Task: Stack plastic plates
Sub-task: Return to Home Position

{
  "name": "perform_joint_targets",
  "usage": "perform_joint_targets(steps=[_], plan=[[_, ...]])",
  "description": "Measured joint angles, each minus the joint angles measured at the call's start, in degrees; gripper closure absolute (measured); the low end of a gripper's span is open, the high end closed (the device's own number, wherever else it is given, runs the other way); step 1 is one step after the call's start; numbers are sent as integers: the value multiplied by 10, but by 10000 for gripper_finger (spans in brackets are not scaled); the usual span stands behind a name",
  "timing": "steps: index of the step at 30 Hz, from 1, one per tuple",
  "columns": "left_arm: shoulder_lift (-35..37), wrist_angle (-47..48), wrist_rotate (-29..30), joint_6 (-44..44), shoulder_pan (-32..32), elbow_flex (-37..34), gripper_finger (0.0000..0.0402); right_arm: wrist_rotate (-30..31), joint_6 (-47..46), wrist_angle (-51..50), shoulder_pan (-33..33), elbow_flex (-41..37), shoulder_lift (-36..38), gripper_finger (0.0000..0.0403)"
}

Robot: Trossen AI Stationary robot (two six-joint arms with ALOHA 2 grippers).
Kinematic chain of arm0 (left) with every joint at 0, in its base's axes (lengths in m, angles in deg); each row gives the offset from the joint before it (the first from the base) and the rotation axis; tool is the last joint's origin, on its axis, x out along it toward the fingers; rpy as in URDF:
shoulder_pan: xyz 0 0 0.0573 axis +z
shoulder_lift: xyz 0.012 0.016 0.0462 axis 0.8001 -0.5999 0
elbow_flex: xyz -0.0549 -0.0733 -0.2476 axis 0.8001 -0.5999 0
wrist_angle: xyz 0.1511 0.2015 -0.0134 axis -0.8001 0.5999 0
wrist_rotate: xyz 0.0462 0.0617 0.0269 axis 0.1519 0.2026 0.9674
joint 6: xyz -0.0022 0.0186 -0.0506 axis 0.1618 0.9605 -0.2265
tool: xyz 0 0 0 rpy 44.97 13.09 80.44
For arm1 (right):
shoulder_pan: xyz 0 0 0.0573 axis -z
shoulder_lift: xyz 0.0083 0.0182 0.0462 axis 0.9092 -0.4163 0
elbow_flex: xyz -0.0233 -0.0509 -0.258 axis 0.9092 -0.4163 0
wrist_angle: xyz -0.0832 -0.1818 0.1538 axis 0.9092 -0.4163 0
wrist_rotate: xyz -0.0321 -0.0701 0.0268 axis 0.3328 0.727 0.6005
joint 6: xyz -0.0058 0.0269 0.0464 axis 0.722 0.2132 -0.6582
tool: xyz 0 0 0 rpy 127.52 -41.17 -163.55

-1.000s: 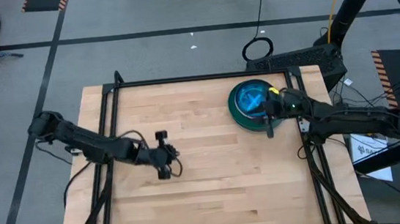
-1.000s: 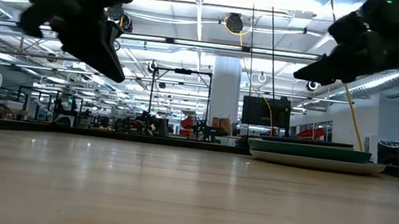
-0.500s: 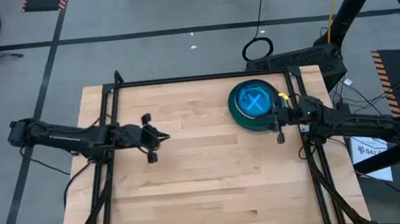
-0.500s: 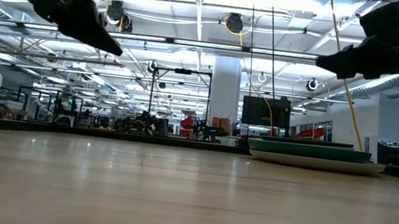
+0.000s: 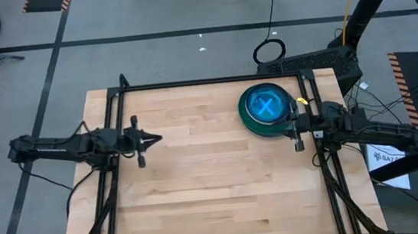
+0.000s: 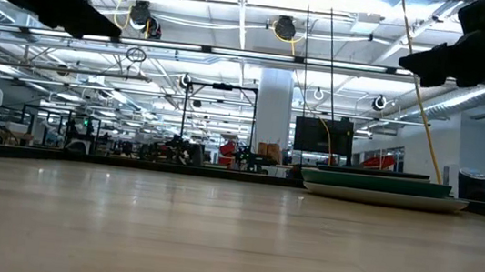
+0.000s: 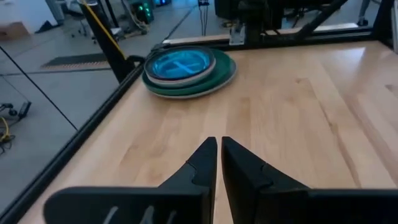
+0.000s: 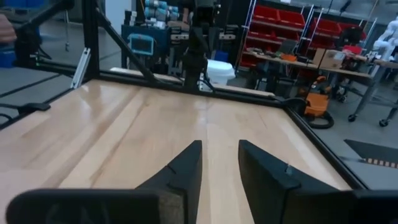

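Over by the bench's far right corner: the plastic plates point(image 5: 267, 110) sit in one pile, a translucent cyan plate on top and a wide dark green one low down, with a paler rim under it.
Bench point(image 5: 216, 193): I see no plate lying apart from the pile.
Right gripper point(image 8: 220, 144): raised just beside the pile, on its right-arm side; fingers slightly parted, grasping nothing.
Left gripper point(image 7: 219, 142): well apart from the pile, across the bench, raised; fingers clenched almost together, empty.
Stage: stacking looks finished, so I judge only the return of both arms remains.
Risk: the right gripper is the one close to the pile. A dip or swing toward it could clip a rim.
Consequence: smooth nested plates could slide off centre or shift toward the bench edge.
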Motion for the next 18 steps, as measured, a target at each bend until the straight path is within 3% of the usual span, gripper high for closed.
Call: perform_joint_targets(steps=[9,18], plan=[[106,51,0,11,0,0,371,56,-3,-31,0,0,57,305],[127,49,1,20,0,-7,371,107,7,-78,0,0,115,305]])
